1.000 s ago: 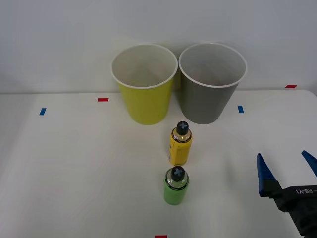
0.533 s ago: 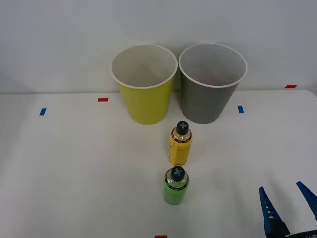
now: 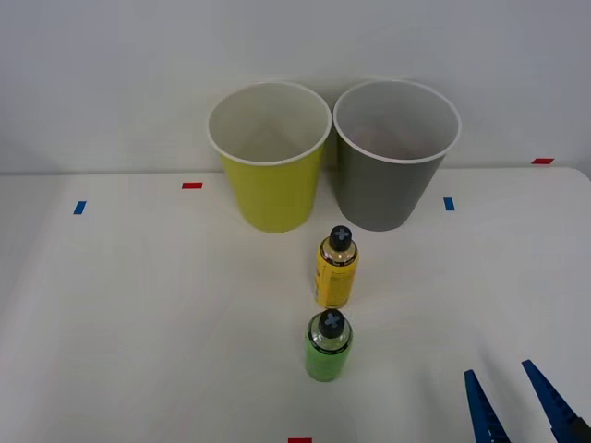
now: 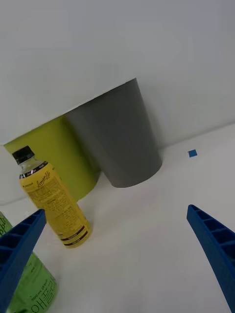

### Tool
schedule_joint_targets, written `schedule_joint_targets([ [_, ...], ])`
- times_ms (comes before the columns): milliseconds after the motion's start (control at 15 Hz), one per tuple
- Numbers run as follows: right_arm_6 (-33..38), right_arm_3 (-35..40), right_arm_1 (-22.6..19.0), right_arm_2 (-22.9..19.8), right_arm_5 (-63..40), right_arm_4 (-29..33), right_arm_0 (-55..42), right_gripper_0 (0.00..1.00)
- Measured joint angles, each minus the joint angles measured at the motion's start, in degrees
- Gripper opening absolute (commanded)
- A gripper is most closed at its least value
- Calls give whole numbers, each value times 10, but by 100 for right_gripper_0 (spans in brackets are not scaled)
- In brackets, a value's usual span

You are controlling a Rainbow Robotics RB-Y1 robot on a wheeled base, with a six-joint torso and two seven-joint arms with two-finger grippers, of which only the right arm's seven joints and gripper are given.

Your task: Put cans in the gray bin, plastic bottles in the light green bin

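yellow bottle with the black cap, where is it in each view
Front view: the small yellow plastic bottle with a black cap stands mid-table, in front of the tall gray bin.
Right wrist view: the same bottle stands upright, beside the yellow-green bin.
Shared landmark: the gray bin.

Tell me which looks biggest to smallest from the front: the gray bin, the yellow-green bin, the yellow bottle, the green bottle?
1. Tall gray bin and tall yellow-green bin: look alike, no ranking.
2. Small yellow black-capped bottle and small green black-capped bottle: look alike; green stands nearer the camera.
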State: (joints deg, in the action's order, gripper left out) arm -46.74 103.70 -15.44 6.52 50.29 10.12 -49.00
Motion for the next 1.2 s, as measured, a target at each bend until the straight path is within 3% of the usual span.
schedule_joint_targets([
  [400, -14, 85, -22, 14, -3, -8, -70, 100],
  [667, -40, 96, -4, -6, -3, 41, -74, 100],
  [933, -56, 96, 7, -9, -3, 49, -76, 100],
  [1200, 4, 96, 27, -45, 2, 104, -77, 100],
])
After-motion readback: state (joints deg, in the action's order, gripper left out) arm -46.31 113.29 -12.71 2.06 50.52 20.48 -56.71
